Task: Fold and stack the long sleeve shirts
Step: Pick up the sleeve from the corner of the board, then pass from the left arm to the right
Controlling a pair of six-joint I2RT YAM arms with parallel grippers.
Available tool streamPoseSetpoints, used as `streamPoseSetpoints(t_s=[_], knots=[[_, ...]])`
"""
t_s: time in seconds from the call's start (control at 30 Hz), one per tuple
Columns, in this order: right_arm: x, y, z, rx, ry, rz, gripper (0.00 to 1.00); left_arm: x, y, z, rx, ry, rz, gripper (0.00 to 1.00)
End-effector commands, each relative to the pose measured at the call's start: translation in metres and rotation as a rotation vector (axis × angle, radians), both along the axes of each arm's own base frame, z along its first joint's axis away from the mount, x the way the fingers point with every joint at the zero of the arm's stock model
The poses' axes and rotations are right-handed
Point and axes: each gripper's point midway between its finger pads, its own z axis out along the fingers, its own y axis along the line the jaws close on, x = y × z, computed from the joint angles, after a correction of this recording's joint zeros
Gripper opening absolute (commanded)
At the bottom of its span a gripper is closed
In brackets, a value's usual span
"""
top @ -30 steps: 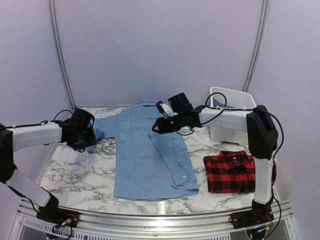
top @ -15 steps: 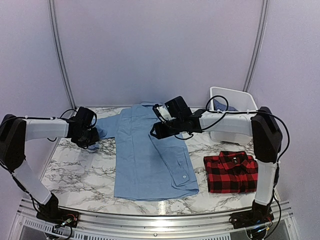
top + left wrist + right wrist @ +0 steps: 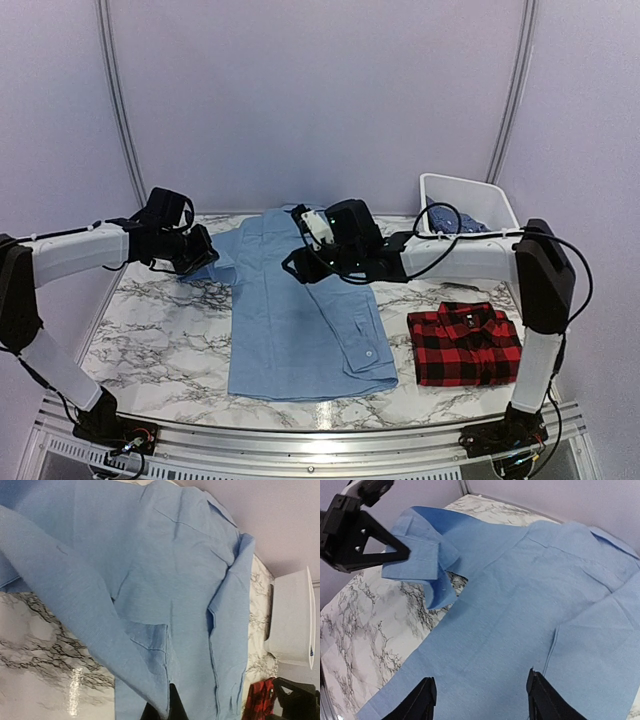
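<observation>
Seen from above, the light blue shirt (image 3: pixel 300 330) lies flat mid-bench (image 3: pixel 150 340), with one sleeve already laid across its front. The left tool (image 3: pixel 203 256) is pinched shut on the other sleeve (image 3: pixel 225 255) and holds it off the marble. The right tool (image 3: pixel 297 268) hangs over the chest. A folded plaid shirt (image 3: pixel 465 345) sits near the right edge, apart from the blue one. A darker blue shirt (image 3: pixel 460 218) is in the white bin (image 3: pixel 462 182) behind it.

In the left wrist view, sleeve cloth runs down into the closed fingers, and the shirt body spreads beyond.

In the right wrist view, that tool's fingers stand wide above the cloth with nothing between them, and the cuff droops from the left tool.

The step looks like folding this sleeve inward. It would go best carried low across and laid beside the first sleeve, with the right tool pinning the shoulder crease. There is open marble on the left, but the right arm crowds the chest and the hem lies near the front rail.
</observation>
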Motion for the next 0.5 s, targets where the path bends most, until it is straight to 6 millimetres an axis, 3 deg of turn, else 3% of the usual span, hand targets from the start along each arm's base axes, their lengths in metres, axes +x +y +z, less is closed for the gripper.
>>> streamPoseSetpoints(t_s=[0.0, 0.2, 0.47], knots=[[-0.017, 0.028, 0.05, 0.08, -0.193, 0.06, 0.62, 0.002, -0.027, 0.047, -0.151, -0.059, -0.03, 0.0], [-0.03, 0.056, 0.067, 0.001, -0.452, 0.06, 0.74, -0.004, -0.046, 0.058, -0.201, -0.053, -0.073, 0.0], [-0.035, 0.086, 0.053, -0.126, -0.614, 0.129, 0.77, -0.016, -0.062, 0.065, -0.227, -0.051, -0.123, 0.0]])
